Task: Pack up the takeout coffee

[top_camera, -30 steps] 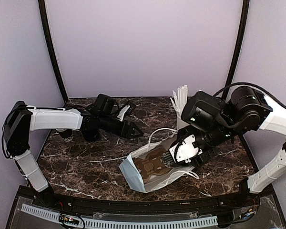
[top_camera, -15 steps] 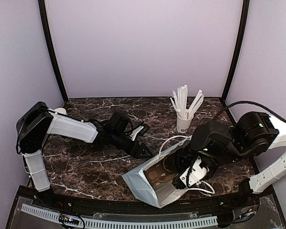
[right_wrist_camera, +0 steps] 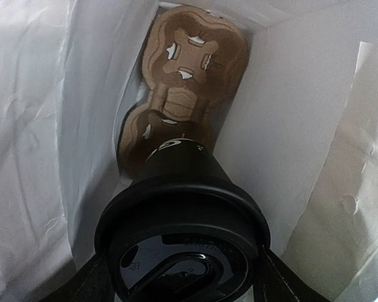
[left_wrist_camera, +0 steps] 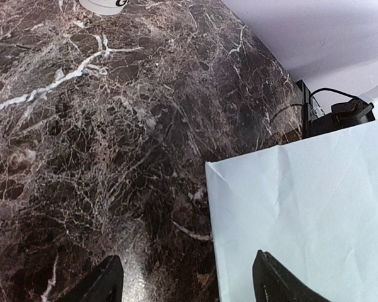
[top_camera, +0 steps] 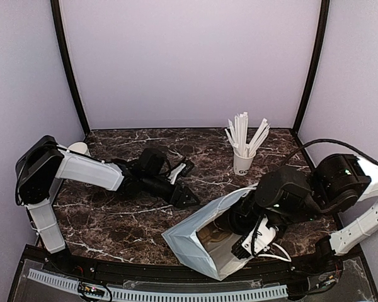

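Observation:
The takeout coffee (right_wrist_camera: 179, 170), a dark paper cup with a round black lid (right_wrist_camera: 183, 251), is held by my right gripper (right_wrist_camera: 183, 280), whose jaws are shut on the lid's sides. The cup sits inside a white paper bag (right_wrist_camera: 38, 126), its base pointing at a brown cardboard cup carrier (right_wrist_camera: 186, 75) at the bag's bottom. In the top view the bag (top_camera: 192, 242) stands upright with my right gripper (top_camera: 239, 223) in its mouth; the coffee is hidden there. My left gripper (top_camera: 186, 198) is open and empty, just left of the bag (left_wrist_camera: 302, 207).
A white cup of white sticks (top_camera: 243, 160) stands at the back right. A white cup (top_camera: 80, 148) stands at the back left; the one with the sticks shows at the top of the left wrist view (left_wrist_camera: 104, 5). The bag's string handles (top_camera: 274, 251) lie near the table's front edge.
My right gripper has pushed deeper into the bag with the coffee, and the bag has shifted toward the near edge. My left gripper moved down and a little toward the near edge.

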Motion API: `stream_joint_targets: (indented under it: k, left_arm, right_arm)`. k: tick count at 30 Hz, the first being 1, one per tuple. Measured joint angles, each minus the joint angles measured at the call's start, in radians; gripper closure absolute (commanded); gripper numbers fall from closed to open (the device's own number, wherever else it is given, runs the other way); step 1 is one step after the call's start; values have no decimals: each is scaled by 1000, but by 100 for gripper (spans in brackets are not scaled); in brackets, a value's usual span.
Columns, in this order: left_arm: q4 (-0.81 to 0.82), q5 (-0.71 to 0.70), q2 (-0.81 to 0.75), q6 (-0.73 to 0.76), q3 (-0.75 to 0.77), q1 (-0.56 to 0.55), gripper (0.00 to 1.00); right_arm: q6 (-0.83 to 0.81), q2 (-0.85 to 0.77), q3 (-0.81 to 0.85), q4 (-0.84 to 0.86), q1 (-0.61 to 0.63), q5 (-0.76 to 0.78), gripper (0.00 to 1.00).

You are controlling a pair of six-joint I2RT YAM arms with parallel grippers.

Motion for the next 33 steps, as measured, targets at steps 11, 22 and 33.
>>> stream_joint_targets:
  k: [11, 22, 33]
  left_arm:
    - [10, -15, -14, 0, -1, 0, 27]
    - [9, 22, -14, 11, -1, 0, 27]
    - [10, 128, 6, 14, 32, 3, 27]
  right_arm:
    - [-60, -75, -72, 8, 32, -24, 60]
    - [-60, -6, -25, -53, 35, -65, 59]
    - [-53, 45, -136, 85, 35, 3, 59]
